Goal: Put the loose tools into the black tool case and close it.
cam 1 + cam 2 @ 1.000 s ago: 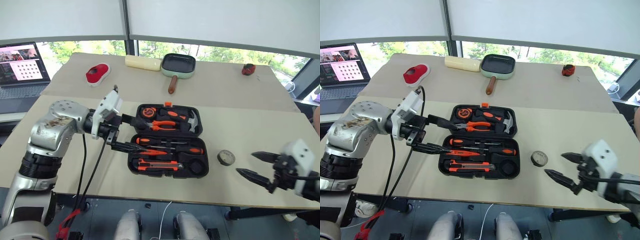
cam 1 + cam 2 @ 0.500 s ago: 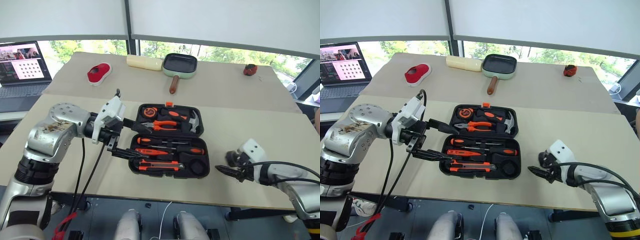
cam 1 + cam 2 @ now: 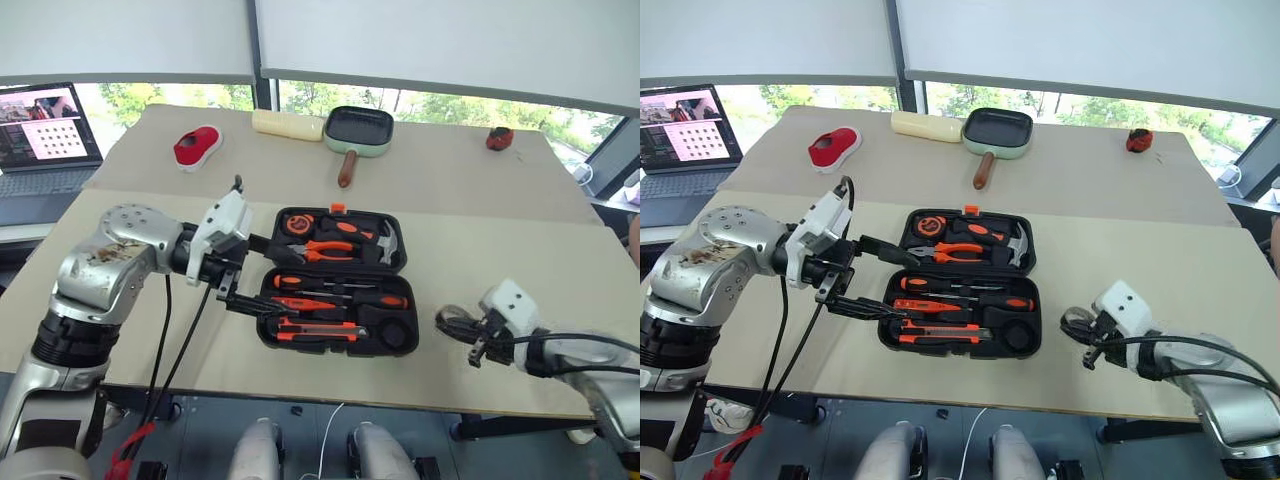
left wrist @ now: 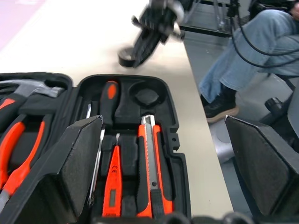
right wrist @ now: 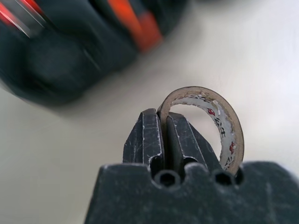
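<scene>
Right gripper (image 5: 164,135) pinched shut on the tape roll's (image 5: 205,123) wall; the right wrist view shows one finger inside the ring and one outside, which the head views blur. In the left eye view it sits lower right, right of the black tool case (image 3: 335,280). Case lies open at frame centre, with screwdrivers (image 3: 340,293) and utility knife (image 3: 318,328) in their recesses. Left gripper (image 3: 258,275) spread wide at the case's left edge. Left wrist view adds a seated person's leg (image 4: 243,51), upper right.
</scene>
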`<action>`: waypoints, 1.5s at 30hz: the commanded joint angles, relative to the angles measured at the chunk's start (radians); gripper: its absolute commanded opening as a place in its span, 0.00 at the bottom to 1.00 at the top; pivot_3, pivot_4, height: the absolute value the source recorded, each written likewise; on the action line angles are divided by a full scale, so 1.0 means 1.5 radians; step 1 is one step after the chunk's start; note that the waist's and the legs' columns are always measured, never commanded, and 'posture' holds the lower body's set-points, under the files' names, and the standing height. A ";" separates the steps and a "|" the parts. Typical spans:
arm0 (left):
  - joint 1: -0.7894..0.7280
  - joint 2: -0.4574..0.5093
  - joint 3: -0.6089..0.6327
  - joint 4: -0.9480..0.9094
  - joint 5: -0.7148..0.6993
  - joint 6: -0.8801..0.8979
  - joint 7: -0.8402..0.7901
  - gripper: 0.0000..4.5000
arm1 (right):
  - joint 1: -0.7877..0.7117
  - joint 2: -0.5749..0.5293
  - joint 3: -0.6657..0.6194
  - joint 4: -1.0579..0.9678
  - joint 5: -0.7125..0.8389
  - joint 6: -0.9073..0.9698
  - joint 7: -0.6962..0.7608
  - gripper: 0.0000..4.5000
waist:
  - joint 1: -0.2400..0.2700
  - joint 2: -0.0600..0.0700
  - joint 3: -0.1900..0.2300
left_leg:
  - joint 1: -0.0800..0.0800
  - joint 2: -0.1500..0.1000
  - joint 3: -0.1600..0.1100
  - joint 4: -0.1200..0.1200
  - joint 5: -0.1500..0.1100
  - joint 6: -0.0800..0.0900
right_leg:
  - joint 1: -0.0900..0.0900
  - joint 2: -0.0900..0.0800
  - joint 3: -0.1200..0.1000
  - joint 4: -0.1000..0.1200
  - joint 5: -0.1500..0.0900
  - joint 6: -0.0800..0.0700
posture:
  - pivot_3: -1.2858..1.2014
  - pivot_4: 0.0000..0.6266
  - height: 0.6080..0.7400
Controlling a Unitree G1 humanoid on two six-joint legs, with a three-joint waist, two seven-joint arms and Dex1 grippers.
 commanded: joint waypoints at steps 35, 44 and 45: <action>0.027 0.021 0.001 0.019 0.032 -0.063 0.007 1.00 | -0.081 -0.085 0.042 -0.094 0.008 0.022 0.099 0.89 | 0.016 -0.002 0.001 | 0.000 -0.001 0.001 -0.002 0.000 0.000 | -0.001 -0.001 0.000 0.000 -0.001 -0.001 | 0.52 0.24 1.00; 0.035 0.018 0.002 -0.006 0.020 -0.050 0.019 1.00 | -0.053 -0.039 0.077 -0.061 -0.005 -0.004 0.071 0.67 | 0.016 -0.002 0.001 | 0.000 -0.001 0.000 -0.002 0.000 0.000 | -0.001 -0.001 0.000 0.000 -0.001 -0.001 | 0.52 0.24 1.00; 0.033 0.018 0.001 -0.007 0.021 -0.050 0.019 1.00 | -0.049 -0.029 0.087 -0.064 -0.006 -0.004 0.066 0.59 | 0.016 -0.002 0.001 | 0.000 -0.001 0.001 -0.002 0.000 0.000 | -0.001 -0.001 0.000 0.000 -0.001 -0.001 | 0.52 0.24 1.00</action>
